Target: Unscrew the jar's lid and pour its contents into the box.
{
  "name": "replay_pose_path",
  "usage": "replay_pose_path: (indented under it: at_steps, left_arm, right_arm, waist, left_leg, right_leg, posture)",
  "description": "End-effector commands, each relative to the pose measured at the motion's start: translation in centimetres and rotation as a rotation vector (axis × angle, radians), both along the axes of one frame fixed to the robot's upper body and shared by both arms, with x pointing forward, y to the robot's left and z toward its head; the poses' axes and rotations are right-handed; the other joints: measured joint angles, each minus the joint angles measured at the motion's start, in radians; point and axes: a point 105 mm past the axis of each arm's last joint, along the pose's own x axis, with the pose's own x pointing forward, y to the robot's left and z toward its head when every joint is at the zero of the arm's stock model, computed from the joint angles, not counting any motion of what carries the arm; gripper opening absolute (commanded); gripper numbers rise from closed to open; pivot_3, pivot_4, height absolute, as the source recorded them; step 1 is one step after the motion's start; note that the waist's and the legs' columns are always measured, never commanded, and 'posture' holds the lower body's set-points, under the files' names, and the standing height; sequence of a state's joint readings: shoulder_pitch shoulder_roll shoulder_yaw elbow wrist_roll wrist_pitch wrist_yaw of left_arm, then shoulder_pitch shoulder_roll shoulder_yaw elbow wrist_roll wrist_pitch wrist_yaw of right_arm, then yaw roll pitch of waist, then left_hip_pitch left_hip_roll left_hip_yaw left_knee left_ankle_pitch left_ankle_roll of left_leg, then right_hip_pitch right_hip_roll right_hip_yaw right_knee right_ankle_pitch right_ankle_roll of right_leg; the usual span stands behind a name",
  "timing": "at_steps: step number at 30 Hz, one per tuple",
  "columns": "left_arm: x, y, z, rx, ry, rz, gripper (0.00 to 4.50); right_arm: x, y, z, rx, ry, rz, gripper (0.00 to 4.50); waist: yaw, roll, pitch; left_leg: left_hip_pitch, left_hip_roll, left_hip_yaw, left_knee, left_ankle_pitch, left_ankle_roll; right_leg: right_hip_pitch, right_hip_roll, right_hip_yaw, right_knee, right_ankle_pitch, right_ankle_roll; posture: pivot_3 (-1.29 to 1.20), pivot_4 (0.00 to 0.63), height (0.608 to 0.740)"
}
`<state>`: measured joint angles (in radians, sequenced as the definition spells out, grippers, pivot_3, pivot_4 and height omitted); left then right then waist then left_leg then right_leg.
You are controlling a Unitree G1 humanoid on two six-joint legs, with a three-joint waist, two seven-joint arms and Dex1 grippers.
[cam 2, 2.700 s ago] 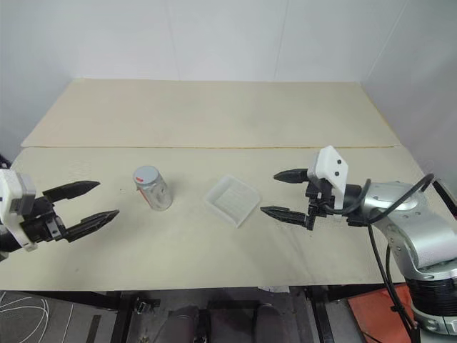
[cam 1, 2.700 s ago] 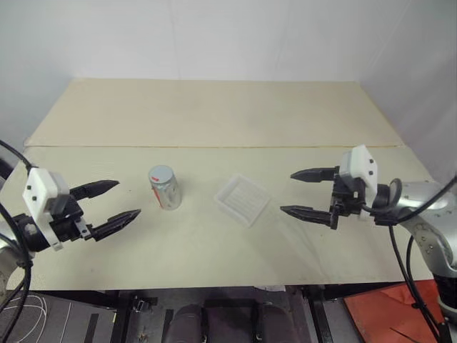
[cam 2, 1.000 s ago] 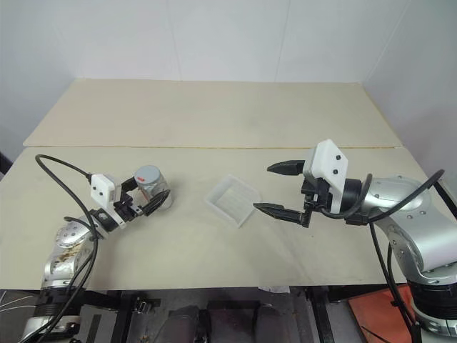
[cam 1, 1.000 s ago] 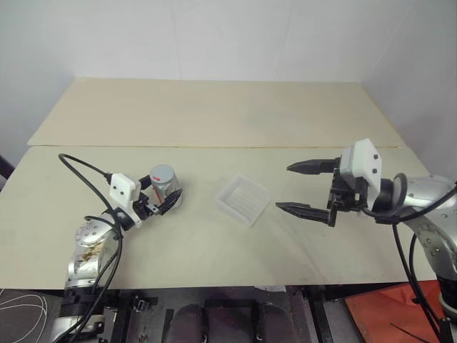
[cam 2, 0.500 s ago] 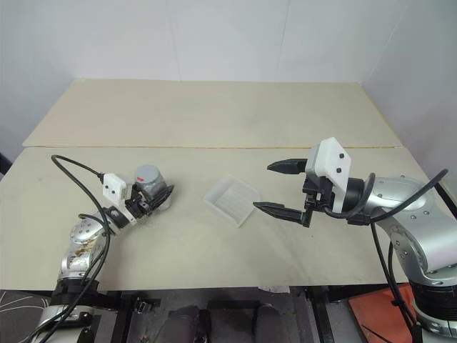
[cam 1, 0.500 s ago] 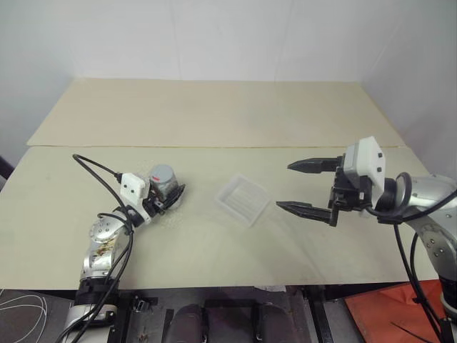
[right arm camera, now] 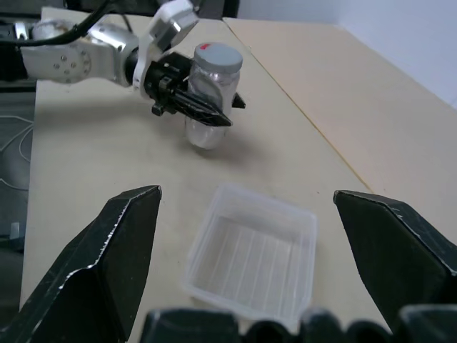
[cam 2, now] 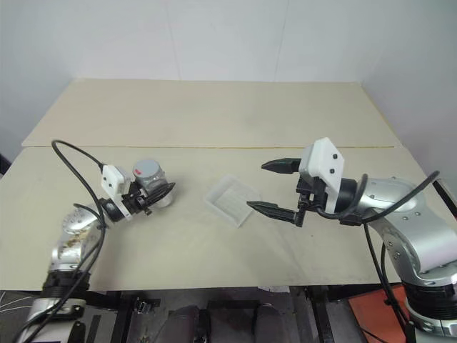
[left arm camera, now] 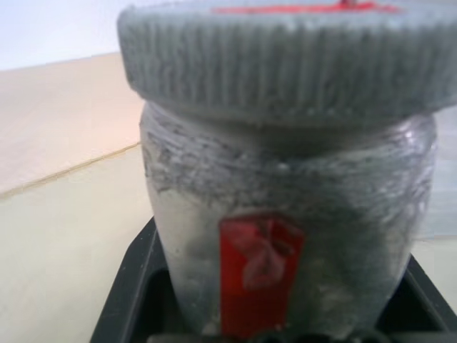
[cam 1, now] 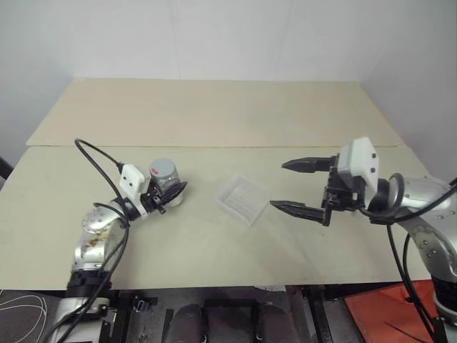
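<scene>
At the 9 o'clock side of the table (cam 1: pixel 214 250), the left gripper (cam 1: pixel 171 195) was clamped tight around the jar (cam 1: pixel 166 187), its black fingers (right arm camera: pixel 203 111) pressed to either side of the silvery-grey body. In the right wrist view the jar hung clear of the table, slightly tilted, with its shadow below it. The lid (left arm camera: pixel 285 61) sat on top of the jar, a ribbed grey cap with a red mark across its top. On the jar's side was a red label (left arm camera: pixel 260 275) with a pale, smeared patch on it; no words or brand could be read. The contents could not be made out through the jar's wall.

At the centre of the table, toward 3 o'clock from the jar and apart from it, lay the box (cam 1: pixel 243 199), a shallow clear tray with rounded corners and a ribbed floor, flat on the surface.

Further toward 3 o'clock, the right gripper (cam 1: pixel 296 187) hovered just beside the box with its two fingers spread wide, holding nothing and pointing toward 9 o'clock.
</scene>
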<state>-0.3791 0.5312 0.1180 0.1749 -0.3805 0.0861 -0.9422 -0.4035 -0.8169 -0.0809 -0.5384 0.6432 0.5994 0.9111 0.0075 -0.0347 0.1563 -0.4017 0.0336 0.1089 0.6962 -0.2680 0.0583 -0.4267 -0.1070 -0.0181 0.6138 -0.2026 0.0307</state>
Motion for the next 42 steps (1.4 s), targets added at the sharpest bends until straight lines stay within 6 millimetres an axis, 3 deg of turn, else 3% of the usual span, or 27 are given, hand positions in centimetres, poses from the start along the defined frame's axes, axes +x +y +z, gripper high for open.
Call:
replay_pose_path:
  at_steps: [1,9,13,20,29,32,36,40,42]
  left_arm:
    - [-0.2,-2.0,4.1,0.009,-0.039,-0.141,2.01]
    - [-1.0,-6.0,7.0,0.011,0.01,-0.425,2.01]
    - [-1.6,-7.2,8.0,0.02,-0.019,-0.574,2.01]
    - [-2.0,-8.5,8.3,0.055,-0.066,-0.711,2.01]
    - [-2.3,-8.5,8.3,0.082,-0.083,-0.752,2.01]
    - [-2.3,-8.3,8.2,0.095,-0.077,-0.751,2.01]
    - [-2.4,-8.1,8.3,0.085,-0.064,-0.751,2.01]
    - [-3.1,-7.9,8.5,0.101,-0.056,-0.803,2.01]
    - [-4.0,-7.7,8.7,0.118,-0.048,-0.869,2.01]
  right_arm:
    - [-0.3,1.8,1.7,0.029,-0.06,0.063,4.5]
    - [0.4,6.8,5.4,0.154,-0.05,0.187,4.5]
    - [1.0,8.8,6.0,0.163,-0.016,0.193,4.5]
    - [2.3,10.2,6.2,0.17,0.034,0.113,4.5]
    - [3.1,10.9,6.1,0.185,0.07,0.069,4.5]
    - [3.0,11.1,6.1,0.198,0.077,0.087,3.92]
    - [2.6,11.2,6.0,0.213,0.099,0.128,2.75]
    - [1.9,11.1,5.4,0.214,0.117,0.244,2.75]
    - [0.9,10.8,5.1,0.204,0.102,0.393,2.75]
  waist:
    - [0.0,0.0,0.0]
    - [-0.001,0.0,0.0]
    - [-0.006,0.0,0.0]
    - [-0.006,0.0,0.0]
    - [-0.015,0.0,0.0]
    - [-0.02,0.0,0.0]
    - [-0.02,0.0,0.0]
    - [-0.02,0.0,0.0]
    - [-0.02,0.0,0.0]
  left_leg:
    - [0.0,0.0,0.0,0.0,0.0,0.0]
    - [-0.004,-0.001,0.0,0.002,0.0,0.0]
    - [-0.005,-0.001,0.001,0.002,0.0,0.0]
    - [-0.006,-0.002,0.001,0.003,0.0,0.0]
    - [-0.011,-0.002,0.001,0.004,0.001,-0.001]
    - [-0.013,-0.002,0.001,0.005,0.001,-0.001]
    - [-0.013,-0.002,0.0,0.005,0.001,-0.001]
    - [-0.013,-0.002,0.0,0.005,0.001,-0.001]
    - [-0.013,-0.003,0.0,0.005,0.001,-0.001]
  right_leg:
    - [0.0,0.0,0.0,0.0,0.0,0.0]
    - [-0.002,0.001,0.0,0.001,0.0,0.0]
    - [-0.003,0.002,-0.001,0.002,0.0,0.0]
    - [-0.003,0.002,-0.001,0.002,0.0,0.0]
    - [-0.01,0.002,0.0,0.011,0.0,0.001]
    - [-0.011,0.002,0.0,0.012,0.0,0.001]
    - [-0.012,0.002,0.0,0.012,0.0,0.001]
    - [-0.012,0.002,0.0,0.012,0.0,0.001]
    - [-0.011,0.003,0.0,0.012,0.0,0.001]
  posture:
    - [0.0,0.15,0.74]
    - [0.0,0.15,0.74]
    - [0.0,0.15,0.74]
    - [0.0,0.15,0.74]
    - [0.0,0.15,0.74]
    - [0.0,0.15,0.74]
    - [0.0,0.15,0.74]
    - [0.0,0.15,0.74]
    - [0.0,0.15,0.74]
